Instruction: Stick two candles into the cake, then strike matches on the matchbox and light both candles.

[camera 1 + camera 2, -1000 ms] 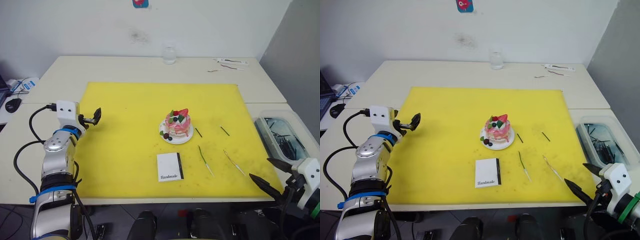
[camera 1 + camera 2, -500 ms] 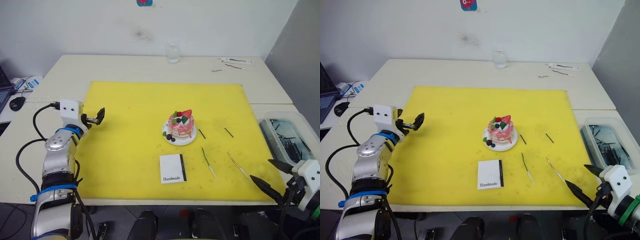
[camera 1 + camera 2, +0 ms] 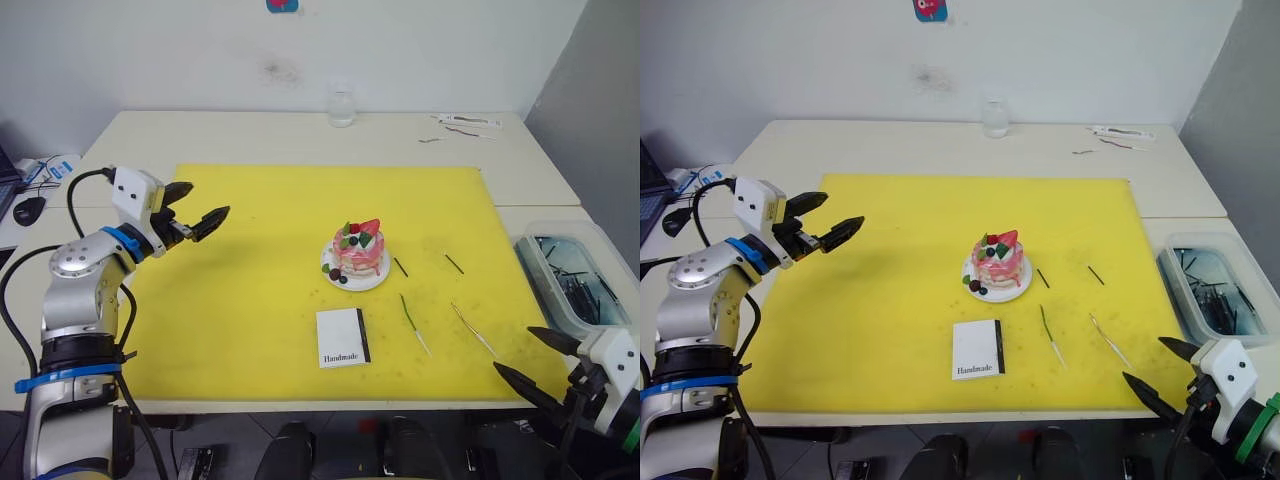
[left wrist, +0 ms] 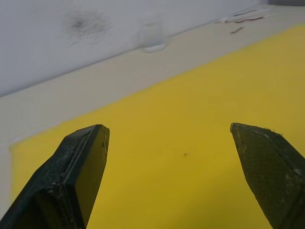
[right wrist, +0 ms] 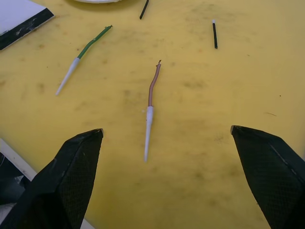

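While both my claws hang empty, nothing of the task is touched yet. Left claw (image 3: 828, 221) is spread wide, raised over the left part of the yellow mat (image 3: 900, 300), fingers aimed across it toward the far table (image 3: 250, 135) edge. Nothing between its fingers but bare mat. Right claw (image 3: 1155, 368) is also spread wide, low at the near right corner of the mat, fingertips just inside its edge.

Golden candle (image 5: 150, 110) lies flat on the mat straight ahead of my right claw, between the finger lines, pale tip toward the claw. No contact. Green candle (image 5: 84, 58) lies flat further out from the right claw and toward the cake side, pale tip also nearer the claw. Two matches (image 5: 214, 35) lie flat beyond the candles, apart from each other; one (image 5: 143, 9) sits just beside the plate (image 3: 352, 279).

Cake (image 3: 356, 248) is upright on its plate near mid-mat, well apart from both claws, roughly between them. No candles in it. Matchbox (image 3: 341, 336) lies flat on the mat on the near side of the cake, black strip facing my right claw's side, "Handmade" print up.

Beyond the right claw, off the mat: clear bin (image 3: 570, 280) with dark bits inside. Glass jar (image 3: 340, 106) at the far table edge.
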Robot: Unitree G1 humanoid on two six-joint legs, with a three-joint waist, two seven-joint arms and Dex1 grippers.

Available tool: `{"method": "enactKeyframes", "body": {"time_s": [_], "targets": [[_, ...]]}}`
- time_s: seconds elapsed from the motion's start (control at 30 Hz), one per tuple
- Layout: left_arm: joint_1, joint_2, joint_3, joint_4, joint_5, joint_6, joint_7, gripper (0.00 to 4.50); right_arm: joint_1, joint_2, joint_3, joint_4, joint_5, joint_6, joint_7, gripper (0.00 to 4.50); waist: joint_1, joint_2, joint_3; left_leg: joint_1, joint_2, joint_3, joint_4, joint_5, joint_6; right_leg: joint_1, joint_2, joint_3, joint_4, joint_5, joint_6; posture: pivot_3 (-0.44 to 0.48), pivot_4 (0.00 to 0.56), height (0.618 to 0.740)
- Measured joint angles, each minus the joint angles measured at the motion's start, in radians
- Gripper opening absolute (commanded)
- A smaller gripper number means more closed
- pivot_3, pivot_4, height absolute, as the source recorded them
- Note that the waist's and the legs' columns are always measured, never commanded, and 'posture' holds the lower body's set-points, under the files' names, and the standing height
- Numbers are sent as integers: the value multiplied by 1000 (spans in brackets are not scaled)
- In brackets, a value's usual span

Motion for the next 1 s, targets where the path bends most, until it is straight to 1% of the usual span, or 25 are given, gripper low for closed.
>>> {"method": "enactKeyframes", "body": {"time_s": [0.17, 0.33, 0.43, 0.5, 0.57, 0.67, 0.9, 1.0], "targets": [[-30, 63, -115, -170, -76, 117, -223, 4500, -29, 2, 78, -35, -13, 48, -47, 4487, 0, 0, 0, 0, 0, 1, 0, 0, 0, 0, 0, 0, 0, 0, 0, 0, 150, 740], [-71, 78, -246, -286, -112, 166, -413, 4500, -68, 5, 131, -25, -50, 89, -112, 4487, 0, 0, 0, 0, 0, 1, 0, 0, 0, -1, 1, 1, 0, 0, -1, 0, 150, 740], [-101, 62, -288, -326, -115, 167, -450, 4500, -71, 6, 134, -13, -60, 105, -131, 4487, 1, 0, 0, -1, 0, 1, 0, 0, 0, 0, 1, 1, -1, 0, -1, 0, 150, 740], [-146, 19, -321, -365, -127, 168, -468, 4500, -78, 6, 150, 3, -78, 128, -154, 4487, 2, 0, 1, -1, 0, 1, 0, 0, 0, 0, 1, 1, -1, 0, 0, 0, 150, 740], [-161, 0, -338, -391, -141, 169, -480, 4500, -88, 6, 163, 5, -88, 138, -161, 4487, 1, 0, 1, 0, 0, 1, 0, 0, 0, 0, 1, 1, -1, 0, 0, 0, 150, 740], [-161, -5, -356, -410, -146, 172, -493, 4500, -91, 7, 167, 4, -88, 158, -174, 3908, -3, 0, 0, 0, 1, 2, 0, 0, 0, 0, 2, 2, 0, 0, -1, 0, 150, 740], [-140, -4, -357, -407, -143, 167, -506, 4500, -81, 7, 164, -7, -84, 182, -175, 1509, 0, 0, 0, 0, 1, 1, 0, 0, 1, 0, 2, 1, 0, 0, 0, 0, 150, 740], [-139, -5, -357, -407, -144, 169, -504, 4500, -89, 7, 160, -26, -67, 221, -184, 462, 0, 0, 0, 0, 1, 1, 0, 0, 1, 0, 2, 1, 0, 0, 0, 0, 150, 740]]}}
